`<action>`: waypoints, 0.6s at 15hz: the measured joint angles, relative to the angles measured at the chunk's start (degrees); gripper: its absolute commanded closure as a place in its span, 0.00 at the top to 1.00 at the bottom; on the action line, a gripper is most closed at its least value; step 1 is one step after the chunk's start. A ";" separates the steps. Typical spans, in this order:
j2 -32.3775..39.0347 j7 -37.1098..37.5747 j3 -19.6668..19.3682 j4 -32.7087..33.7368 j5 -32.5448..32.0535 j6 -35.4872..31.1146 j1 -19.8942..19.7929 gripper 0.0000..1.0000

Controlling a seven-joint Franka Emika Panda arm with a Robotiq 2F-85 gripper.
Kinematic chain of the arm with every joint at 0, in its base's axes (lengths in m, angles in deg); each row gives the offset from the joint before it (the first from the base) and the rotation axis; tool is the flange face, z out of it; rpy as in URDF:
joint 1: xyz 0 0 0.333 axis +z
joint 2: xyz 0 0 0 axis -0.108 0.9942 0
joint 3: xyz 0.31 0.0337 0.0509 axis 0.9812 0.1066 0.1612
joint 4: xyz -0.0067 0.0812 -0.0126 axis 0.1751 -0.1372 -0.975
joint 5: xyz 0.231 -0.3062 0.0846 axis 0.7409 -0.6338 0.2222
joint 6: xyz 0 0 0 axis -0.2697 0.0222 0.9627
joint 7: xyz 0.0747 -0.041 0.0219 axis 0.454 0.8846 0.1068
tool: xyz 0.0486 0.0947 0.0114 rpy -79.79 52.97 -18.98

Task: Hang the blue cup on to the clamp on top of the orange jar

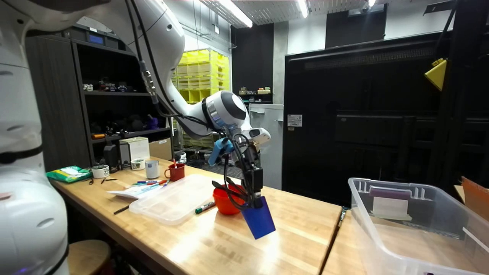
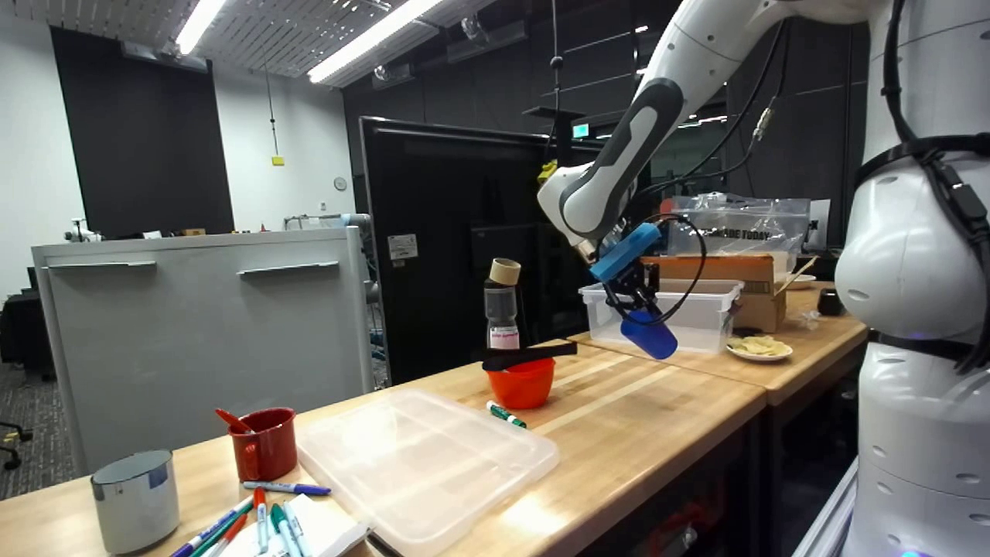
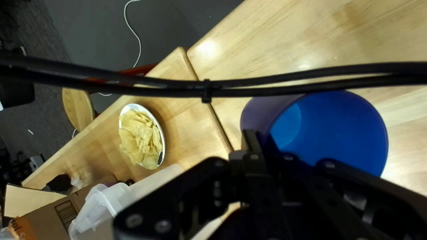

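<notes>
The blue cup hangs tilted above the table in both exterior views, its base pointing down and away from my arm. My gripper is shut on the cup's wall at the rim, one finger inside and one outside; the open mouth of the cup faces the wrist camera. The orange jar stands upright on the table, also partly behind my gripper in an exterior view. A black clamp lies across its mouth and sticks out both sides. The cup is apart from both. Jar and clamp are out of the wrist view.
A green marker lies beside the jar. A flat clear lid, a red mug and pens are farther along. A bottle rises behind the jar. A clear bin and a plate of chips are opposite.
</notes>
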 measured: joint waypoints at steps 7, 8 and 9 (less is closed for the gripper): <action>2.55 1.96 0.88 0.06 -5.07 1.11 1.85 0.01; 2.85 2.04 0.93 0.03 -6.33 1.04 1.99 0.01; 3.10 2.09 0.97 0.02 -7.59 0.97 2.12 0.01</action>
